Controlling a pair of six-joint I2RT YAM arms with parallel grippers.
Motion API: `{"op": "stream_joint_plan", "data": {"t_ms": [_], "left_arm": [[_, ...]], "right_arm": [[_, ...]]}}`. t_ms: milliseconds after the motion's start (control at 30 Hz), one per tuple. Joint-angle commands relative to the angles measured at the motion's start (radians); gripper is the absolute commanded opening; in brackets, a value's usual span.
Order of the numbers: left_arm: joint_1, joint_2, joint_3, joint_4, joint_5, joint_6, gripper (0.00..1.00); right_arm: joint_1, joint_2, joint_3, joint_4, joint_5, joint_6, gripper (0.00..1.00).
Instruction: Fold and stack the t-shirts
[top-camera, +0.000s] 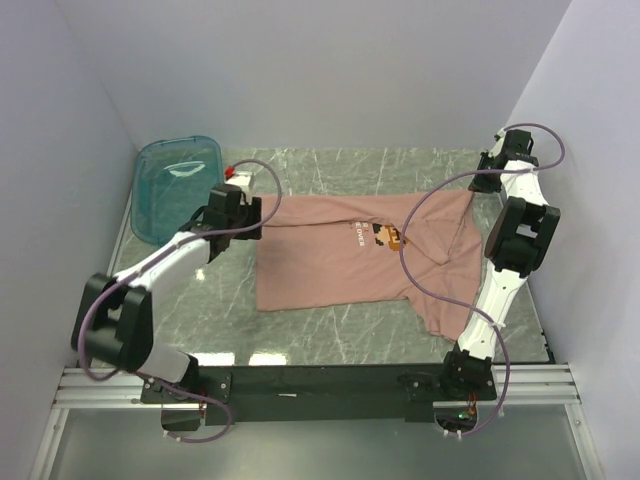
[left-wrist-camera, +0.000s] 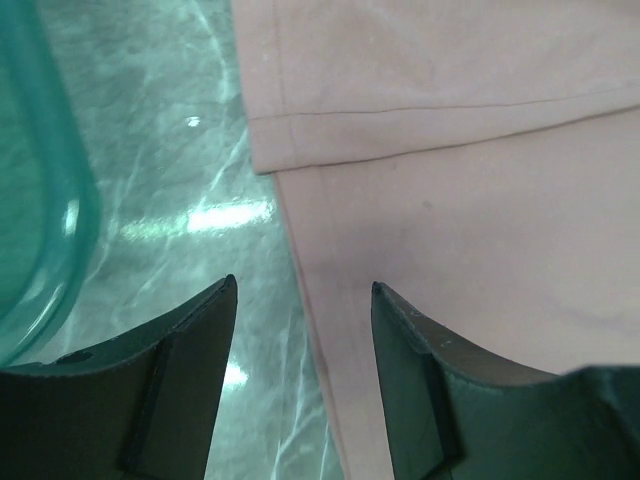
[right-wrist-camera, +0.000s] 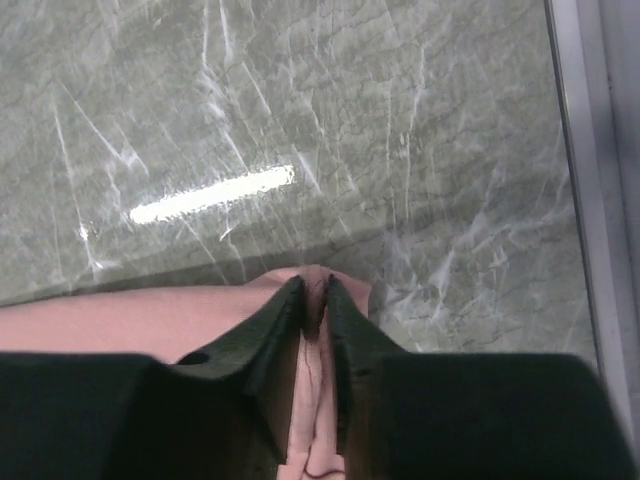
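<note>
A dusty-pink t-shirt lies spread over the middle of the marble table, its small chest print facing up and its right side rumpled into a fold. My left gripper hovers open at the shirt's left edge. In the left wrist view this gripper straddles the hem of the t-shirt, with nothing held. My right gripper is at the shirt's far right corner. In the right wrist view its fingers stand almost together with a pleat of the pink t-shirt pinched between them.
A teal see-through tub stands at the back left, just left of my left gripper, and its rim shows in the left wrist view. Walls close the table on three sides. A metal rail runs along the right edge.
</note>
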Motion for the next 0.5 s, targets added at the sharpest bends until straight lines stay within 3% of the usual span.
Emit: {"op": "stream_joint_plan", "data": {"t_ms": [0, 33, 67, 167, 267, 467], "left_arm": [[-0.004, -0.129, -0.043, 0.049, -0.04, -0.011, 0.62], [-0.004, -0.167, -0.072, 0.055, -0.05, -0.011, 0.63], [-0.004, -0.184, -0.085, 0.055, -0.056, -0.009, 0.64], [-0.004, -0.232, -0.131, 0.069, -0.067, 0.004, 0.68], [-0.004, -0.244, -0.152, 0.081, -0.054, 0.02, 0.68], [-0.008, -0.211, -0.145, 0.113, 0.011, 0.017, 0.67]], "right_arm": [[-0.011, -0.037, 0.025, 0.036, 0.019, -0.025, 0.25], [-0.011, -0.047, 0.001, 0.04, 0.015, -0.026, 0.29], [-0.011, -0.058, -0.01, 0.047, 0.011, -0.026, 0.4], [-0.011, -0.11, -0.074, 0.071, -0.04, -0.061, 0.53], [-0.011, -0.17, -0.146, 0.105, -0.089, -0.067, 0.6], [0.01, -0.238, -0.222, 0.09, -0.214, -0.116, 0.63]]}}
